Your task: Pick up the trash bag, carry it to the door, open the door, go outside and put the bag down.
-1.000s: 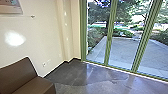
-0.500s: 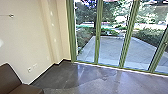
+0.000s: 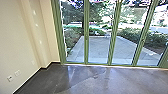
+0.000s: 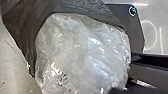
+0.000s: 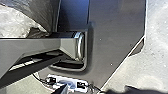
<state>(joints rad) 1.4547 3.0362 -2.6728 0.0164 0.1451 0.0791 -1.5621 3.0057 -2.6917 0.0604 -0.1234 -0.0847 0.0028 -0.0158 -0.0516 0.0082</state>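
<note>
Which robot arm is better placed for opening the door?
Probably the right. The trash bag looms large and close in the left wrist view, but appears smaller and partly in the right wrist view, so the right seems freer. The green-framed glass panels are ahead; I cannot judge reach.

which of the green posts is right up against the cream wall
The leftmost green post in the head view: cream wall on one side, glass on the other, while the next three posts have glass on both sides.
</note>
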